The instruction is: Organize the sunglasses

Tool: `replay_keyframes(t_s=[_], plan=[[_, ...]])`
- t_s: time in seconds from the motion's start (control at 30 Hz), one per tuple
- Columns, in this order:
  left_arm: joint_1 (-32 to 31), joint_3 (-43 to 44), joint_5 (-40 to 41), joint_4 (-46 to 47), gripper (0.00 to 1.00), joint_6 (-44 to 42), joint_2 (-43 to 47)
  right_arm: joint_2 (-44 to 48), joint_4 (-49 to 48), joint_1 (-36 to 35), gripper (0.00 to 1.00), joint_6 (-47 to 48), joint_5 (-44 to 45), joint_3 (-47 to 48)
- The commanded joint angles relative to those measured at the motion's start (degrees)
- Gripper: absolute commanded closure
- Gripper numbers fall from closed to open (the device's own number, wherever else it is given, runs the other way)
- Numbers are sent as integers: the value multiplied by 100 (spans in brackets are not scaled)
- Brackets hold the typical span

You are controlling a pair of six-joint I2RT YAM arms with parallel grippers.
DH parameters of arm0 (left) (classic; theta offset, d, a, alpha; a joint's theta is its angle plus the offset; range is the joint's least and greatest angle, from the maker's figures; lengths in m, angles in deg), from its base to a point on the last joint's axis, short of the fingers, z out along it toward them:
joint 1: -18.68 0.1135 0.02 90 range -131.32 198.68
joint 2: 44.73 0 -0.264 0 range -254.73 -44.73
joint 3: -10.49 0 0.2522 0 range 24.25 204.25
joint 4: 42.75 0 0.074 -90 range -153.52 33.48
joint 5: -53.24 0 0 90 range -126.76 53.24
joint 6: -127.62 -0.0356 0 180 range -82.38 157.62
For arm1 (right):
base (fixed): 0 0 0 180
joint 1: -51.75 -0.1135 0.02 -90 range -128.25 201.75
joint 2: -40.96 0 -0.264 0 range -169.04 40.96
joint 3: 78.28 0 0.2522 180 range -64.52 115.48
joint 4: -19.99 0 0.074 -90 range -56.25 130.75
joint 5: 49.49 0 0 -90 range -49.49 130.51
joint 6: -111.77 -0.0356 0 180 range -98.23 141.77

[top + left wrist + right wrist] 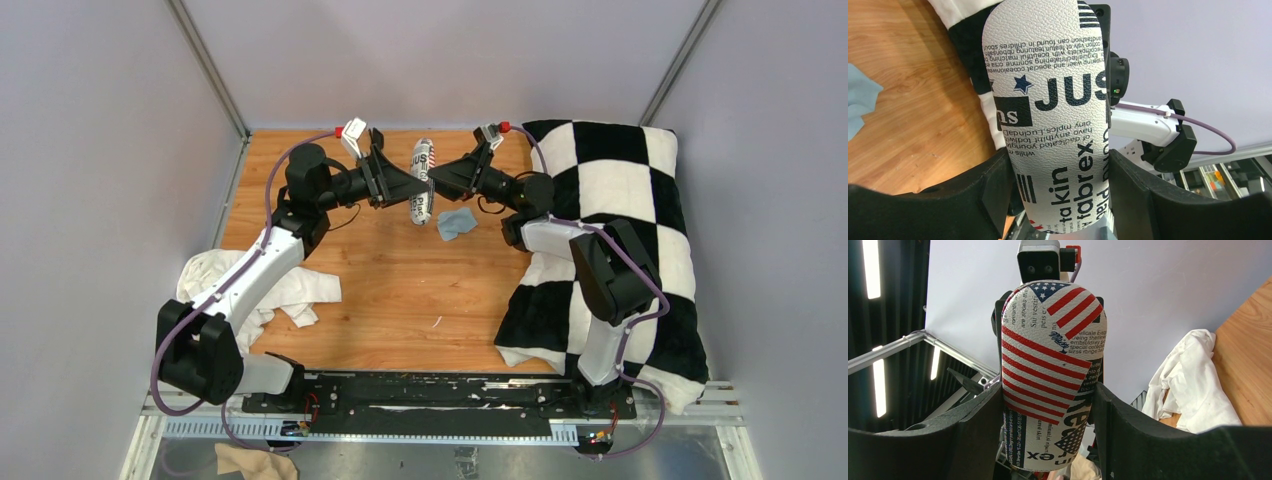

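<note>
An oblong case [423,180] printed with black text and a stars-and-stripes flag hangs above the far middle of the wooden table [400,300]. My left gripper [408,187] is shut on its middle. My right gripper [440,175] is shut on it from the opposite side. In the left wrist view the case [1048,125] fills the gap of the left gripper [1058,200], touching both pads. The right wrist view shows the flag side of the case [1050,365] pinched in the right gripper [1048,435]. The sunglasses are out of view.
A light-blue cloth [456,222] lies on the table just below the case. A black-and-white checkered cushion [620,200] covers the table's right side. A crumpled white cloth [290,290] lies at the left, by the left arm. Grey walls close in on three sides.
</note>
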Motion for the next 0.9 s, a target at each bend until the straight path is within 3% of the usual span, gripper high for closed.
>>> replay_keyframes(t_s=[0.0, 0.03, 0.07, 0.4, 0.87], plan=[[30, -2, -9, 120, 83, -40, 33, -81, -338, -89, 100, 2, 20, -74], [41, 9, -47, 120, 96, -28, 9, -114, -370, -80, 100, -60, 38, -92], [53, 15, -100, 120, 100, -11, -7, -146, -376, -70, 100, -117, 38, -97], [488, 163, -393, 159, 100, 110, 284, -365, -379, 60, 100, -326, -111, 60], [540, -215, -543, 1655, 100, 1394, 87, -413, -386, 59, 100, 15, -455, 416]])
